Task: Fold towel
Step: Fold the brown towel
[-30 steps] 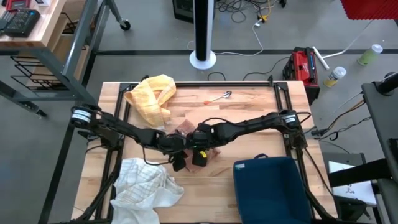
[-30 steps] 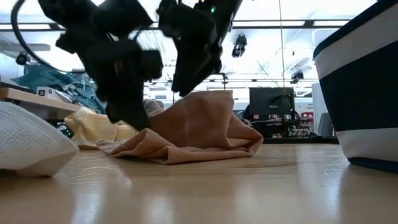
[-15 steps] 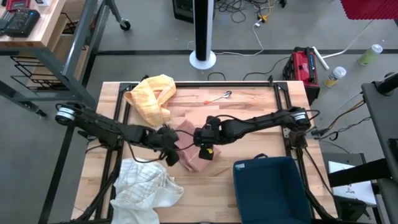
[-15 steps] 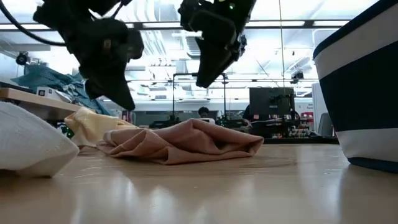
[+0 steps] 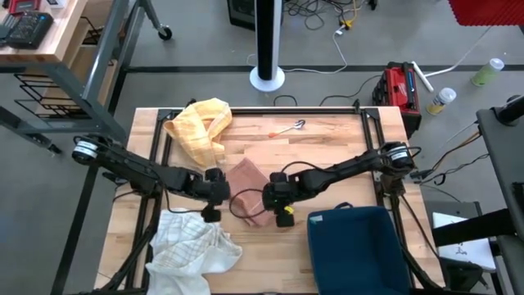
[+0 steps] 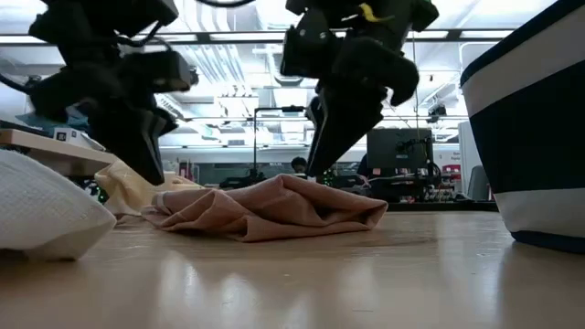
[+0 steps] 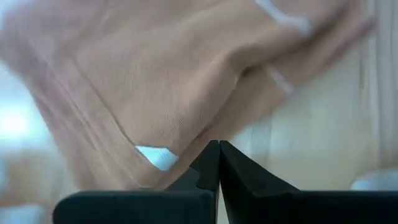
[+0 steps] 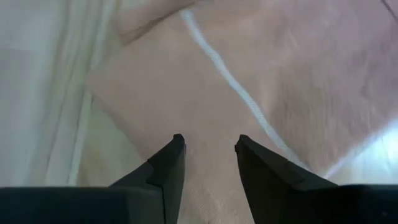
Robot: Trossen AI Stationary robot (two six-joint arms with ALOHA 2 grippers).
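The pink-tan towel (image 5: 246,182) lies crumpled and low on the wooden table (image 5: 327,147), also seen in the low view (image 6: 274,210). My left gripper (image 5: 214,198) is shut and empty; it hangs off the towel's left side (image 6: 146,164), and its fingertips (image 7: 217,149) point at the towel's hem. My right gripper (image 5: 277,205) is open over the towel's near right part. Its fingers (image 8: 171,162) stand apart just above the cloth (image 8: 205,93), with nothing between them.
A yellow cloth (image 5: 199,127) lies at the far left and a white cloth (image 5: 192,246) at the near left corner. A navy bin (image 5: 356,246) stands at the near right. A small utensil (image 5: 291,127) lies near the far edge.
The towel, which stood up in a raised peak under the grippers, has sunk into a low heap on the table. My left gripper has drawn away toward the table's left edge. My right gripper has risen, shifted a little toward the right, then come down over the towel.
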